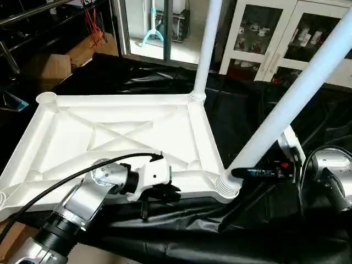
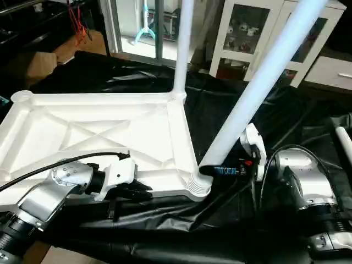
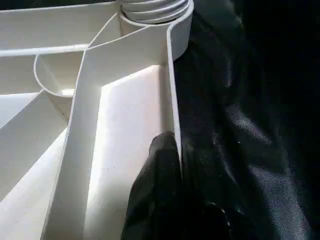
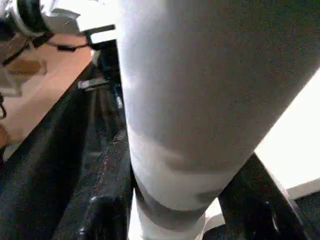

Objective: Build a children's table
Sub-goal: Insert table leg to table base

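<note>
**Around the work**

Black sheet (image 1: 247, 110) covers the surface, wrinkled and glossy; white cabinet (image 1: 275, 33) with glass doors at one o'clock; cardboard boxes (image 1: 52, 69) at ten o'clock; red wires (image 1: 93, 25) at eleven; a glass door (image 1: 146, 22) at twelve.

Right tool (image 2: 234, 169) grips leaning leg (image 2: 258, 82); tabletop (image 2: 99, 132) inverted.

You are not seeing any readable text, label, brand, number or sign on anything in these views.
</note>
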Motion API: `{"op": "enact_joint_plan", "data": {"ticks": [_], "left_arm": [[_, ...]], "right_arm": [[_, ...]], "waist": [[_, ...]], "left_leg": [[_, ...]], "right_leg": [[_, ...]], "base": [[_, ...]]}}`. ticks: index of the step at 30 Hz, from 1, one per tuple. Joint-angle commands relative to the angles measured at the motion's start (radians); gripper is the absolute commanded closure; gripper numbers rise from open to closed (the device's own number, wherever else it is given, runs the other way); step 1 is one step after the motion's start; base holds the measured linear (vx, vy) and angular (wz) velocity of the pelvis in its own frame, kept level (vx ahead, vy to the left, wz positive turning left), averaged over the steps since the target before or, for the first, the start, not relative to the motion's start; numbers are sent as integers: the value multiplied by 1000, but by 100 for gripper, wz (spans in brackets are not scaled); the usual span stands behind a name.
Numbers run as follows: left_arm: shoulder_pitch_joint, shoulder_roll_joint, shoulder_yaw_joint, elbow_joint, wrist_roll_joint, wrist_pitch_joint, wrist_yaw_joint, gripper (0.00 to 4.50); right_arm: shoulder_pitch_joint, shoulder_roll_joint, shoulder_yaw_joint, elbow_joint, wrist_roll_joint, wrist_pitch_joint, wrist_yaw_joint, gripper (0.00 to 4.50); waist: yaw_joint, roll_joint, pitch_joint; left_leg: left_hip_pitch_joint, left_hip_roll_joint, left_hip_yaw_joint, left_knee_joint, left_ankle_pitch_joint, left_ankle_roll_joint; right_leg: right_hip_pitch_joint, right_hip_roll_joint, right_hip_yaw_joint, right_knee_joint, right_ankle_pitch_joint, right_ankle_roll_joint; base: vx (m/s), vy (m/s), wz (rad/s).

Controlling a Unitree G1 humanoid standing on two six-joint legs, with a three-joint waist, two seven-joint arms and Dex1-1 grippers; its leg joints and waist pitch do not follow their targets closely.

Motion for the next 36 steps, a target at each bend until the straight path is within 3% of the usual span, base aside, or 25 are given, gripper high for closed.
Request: {"op": "enact_joint_plan", "data": {"ticks": [1,2,6,11,20,27,28,29,32,34,36], "left_arm": [[-11,9,16,4,-26,-32,-23,450],[-11,9,16,5,-26,-34,-23,450],[-8,14,18,6,-21,-36,-13,450],[3,18,22,-1,-23,-29,-8,450],[0,23,20,4,-31,-24,-16,450],[1,15,16,3,-29,-19,-13,450],[2,15,17,3,-21,-15,-2,450],[2,14,19,4,-17,-10,7,450],[6,11,33,4,-6,26,47,450],[8,6,43,5,-5,45,68,450],[8,-27,75,-2,-2,128,148,450]], "right_arm": [[95,-45,135,108,-227,-23,-13,266],[95,-43,137,115,-237,-38,-23,266],[101,-13,134,142,-268,-90,-108,266],[115,17,131,154,-262,-110,-179,266],[111,26,138,160,-245,-96,-176,266],[72,46,151,189,-251,-98,-186,266],[62,57,143,190,-244,-88,-203,266],[56,64,136,190,-239,-76,-220,266],[28,100,96,220,-234,-38,-348,266],[19,115,81,235,-232,-21,-400,266],[-5,165,36,289,-220,27,-571,266]], "waist": [[-10,1,-16],[-12,-2,-17],[-15,-4,-16],[-23,-5,-8],[-31,0,-9],[-39,-3,-4],[-39,-3,-5],[-42,-12,-4],[-49,-7,-4],[-58,-9,-4],[-67,-10,-8]], "left_leg": [[18,60,-22,-65,-256,55],[20,60,-24,-67,-285,40],[19,60,-26,-69,-303,30],[25,57,-34,-75,-408,-9],[30,59,-34,-78,-418,-16],[32,58,-40,-78,-472,-28],[32,57,-40,-78,-475,-29],[30,58,-41,-79,-476,-29],[30,57,-47,-81,-479,-43],[23,55,-50,-83,-481,-51],[15,53,-52,-84,-455,-55]], "right_leg": [[9,-66,46,-89,-140,-241],[9,-66,47,-93,-179,-230],[7,-66,47,-95,-201,-220],[-4,-69,53,-114,-395,-165],[-5,-60,53,-109,-315,-196],[-13,-64,54,-118,-425,-174],[-13,-64,54,-118,-431,-172],[-13,-64,54,-119,-444,-165],[-16,-65,53,-118,-465,-156],[-14,-65,52,-116,-467,-149],[-9,-64,52,-110,-441,-149]], "base": [[0,0,0],[0,0,0],[0,0,0],[0,0,0],[0,0,0],[0,0,0],[0,0,0],[0,0,0],[0,0,0],[0,0,0],[0,0,0]]}}
